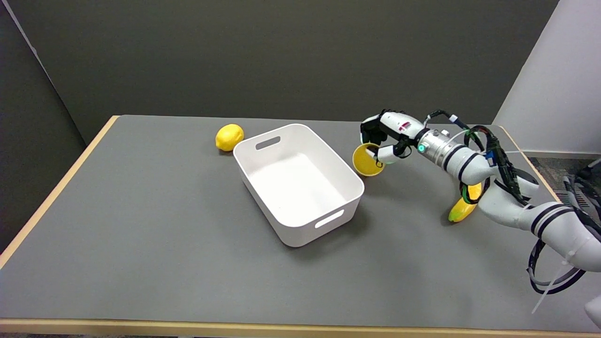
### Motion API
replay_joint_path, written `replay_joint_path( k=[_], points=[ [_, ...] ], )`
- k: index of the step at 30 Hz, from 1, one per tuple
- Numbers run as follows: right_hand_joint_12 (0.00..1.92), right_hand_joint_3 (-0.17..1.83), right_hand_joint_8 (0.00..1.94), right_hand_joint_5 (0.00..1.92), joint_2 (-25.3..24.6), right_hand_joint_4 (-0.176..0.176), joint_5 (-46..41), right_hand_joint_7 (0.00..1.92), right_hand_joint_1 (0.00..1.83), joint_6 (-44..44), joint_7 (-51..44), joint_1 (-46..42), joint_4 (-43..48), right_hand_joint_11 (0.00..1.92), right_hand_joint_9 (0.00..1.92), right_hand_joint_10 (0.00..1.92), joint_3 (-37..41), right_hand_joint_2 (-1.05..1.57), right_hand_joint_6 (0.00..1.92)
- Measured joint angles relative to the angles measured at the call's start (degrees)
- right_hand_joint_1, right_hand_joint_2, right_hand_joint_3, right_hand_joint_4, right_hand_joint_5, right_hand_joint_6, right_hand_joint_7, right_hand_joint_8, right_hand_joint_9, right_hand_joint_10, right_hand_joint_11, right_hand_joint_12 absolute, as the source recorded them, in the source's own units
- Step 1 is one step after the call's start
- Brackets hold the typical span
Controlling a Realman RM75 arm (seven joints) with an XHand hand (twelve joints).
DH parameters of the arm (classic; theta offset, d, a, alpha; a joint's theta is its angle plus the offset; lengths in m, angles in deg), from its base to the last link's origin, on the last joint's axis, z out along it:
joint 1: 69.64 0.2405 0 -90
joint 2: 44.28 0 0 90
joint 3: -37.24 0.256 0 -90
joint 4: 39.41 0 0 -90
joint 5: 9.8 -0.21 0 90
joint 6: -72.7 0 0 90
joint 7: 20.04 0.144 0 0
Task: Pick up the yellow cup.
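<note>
Right hand (386, 136) has the yellow cup (367, 160) pinched at its rim, one finger inside, near the table's (141, 234) far right edge beside the white bin (300, 224); looks light, stiff plastic, probably slippery, so the rim grip suits

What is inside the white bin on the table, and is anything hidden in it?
The white bin shows only its bare white floor and inner walls; nothing lies in it. Its near wall hides a thin strip of floor beside it. The yellow cup, held by the right hand, is outside.
</note>
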Motion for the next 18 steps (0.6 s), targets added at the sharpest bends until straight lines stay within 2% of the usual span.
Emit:
replay_joint_path(
  k=[18],
  points=[
    [1.84,0.63,1.53,0.67,-0.8,-0.082,-0.3,0.85,1.18,1.9,-1.0,-7.9,10.4,0.46,0.73,1.34,15.6,0.95,1.47]
  ],
)
